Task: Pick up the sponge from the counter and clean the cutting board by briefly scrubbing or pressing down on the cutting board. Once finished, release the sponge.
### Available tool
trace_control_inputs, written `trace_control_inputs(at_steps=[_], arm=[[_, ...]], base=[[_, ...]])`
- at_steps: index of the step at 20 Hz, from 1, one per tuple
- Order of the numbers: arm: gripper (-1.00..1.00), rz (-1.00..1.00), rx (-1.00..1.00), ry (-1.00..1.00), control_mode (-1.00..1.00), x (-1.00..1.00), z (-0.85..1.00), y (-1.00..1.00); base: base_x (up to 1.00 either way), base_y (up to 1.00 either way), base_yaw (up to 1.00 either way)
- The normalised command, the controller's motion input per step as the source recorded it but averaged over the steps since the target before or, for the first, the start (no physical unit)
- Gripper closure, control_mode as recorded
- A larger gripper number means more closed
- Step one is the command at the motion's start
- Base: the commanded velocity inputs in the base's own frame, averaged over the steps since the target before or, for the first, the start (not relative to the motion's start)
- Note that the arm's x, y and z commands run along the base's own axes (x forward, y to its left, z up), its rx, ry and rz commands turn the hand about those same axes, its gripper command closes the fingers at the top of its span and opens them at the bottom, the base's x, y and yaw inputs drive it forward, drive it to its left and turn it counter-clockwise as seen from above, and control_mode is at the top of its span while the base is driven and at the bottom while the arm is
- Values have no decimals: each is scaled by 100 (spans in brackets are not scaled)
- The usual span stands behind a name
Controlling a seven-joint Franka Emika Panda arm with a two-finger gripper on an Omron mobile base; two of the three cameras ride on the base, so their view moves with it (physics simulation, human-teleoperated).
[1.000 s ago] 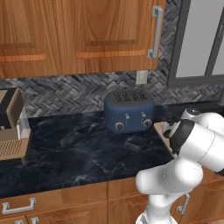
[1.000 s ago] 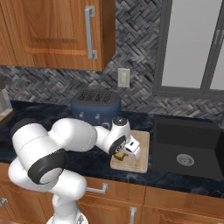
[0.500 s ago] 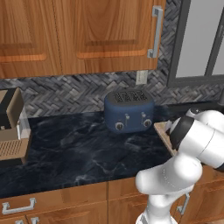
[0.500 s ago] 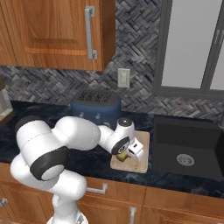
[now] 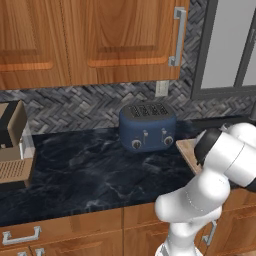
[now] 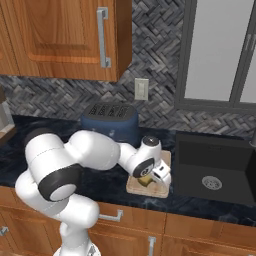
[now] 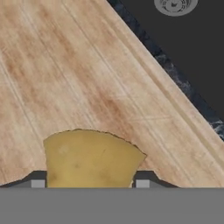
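Observation:
The yellow sponge [image 7: 89, 157] is held between my two fingertips [image 7: 38, 182] and rests down on the light tan cutting board [image 7: 87, 78]. In the right base view my gripper [image 6: 151, 178] is shut on the sponge [image 6: 144, 181] over the front part of the cutting board [image 6: 135, 189], which lies on the dark marble counter [image 6: 100, 182] to the right of the toaster. In the left base view my arm hides the hand, and only the board's left end [image 5: 187, 149] shows.
A blue toaster [image 6: 110, 121] stands just behind and left of the board. The black sink [image 6: 215, 167] with its drain [image 7: 175, 5] lies right beside the board's right edge. A black-and-tan coffee machine [image 5: 12, 145] stands at the counter's far left.
My hand has slid a little to the right and toward the counter's front across the board, keeping the sponge in its grip. The board and toaster have stayed put.

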Motion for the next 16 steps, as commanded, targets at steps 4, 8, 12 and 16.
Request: trace_control_inputs(at_steps=[4, 8, 12, 16], arm=[[100, 0, -1, 0, -100, -24, -18, -48], [100, 0, -1, 0, -100, -22, -17, -37], [100, -1, -2, 0, -100, -2, -17, -3], [100, -2, -3, 0, -100, 0, -19, 0]], base=[[0, 0, 0], [0, 0, 0], [0, 0, 0], [0, 0, 0]])
